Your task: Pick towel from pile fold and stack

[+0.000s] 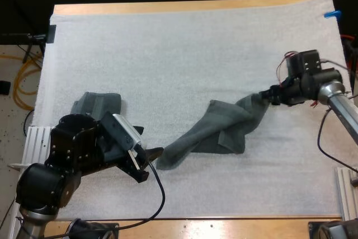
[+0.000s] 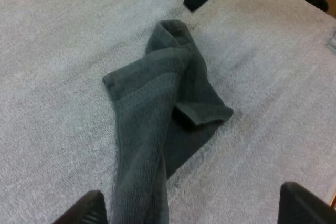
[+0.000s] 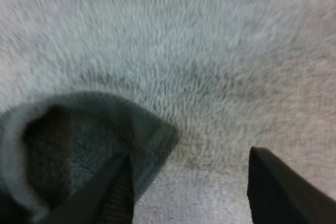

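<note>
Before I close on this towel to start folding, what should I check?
1. Left gripper open: ok, fingers apart.
2. End of the towel between them: not ok, the hand is high above it.
3. Right gripper open: ok.
4. Towel corner between its fingers: not ok, it sits at one finger, bare mat in the gap.
5. Towel flat: not ok, twisted and folded over itself.
6. Second towel out of the way: ok, beside the left arm.

Left hand high, fingers wide apart; right hand low opposite it, fingers likewise apart.
</note>
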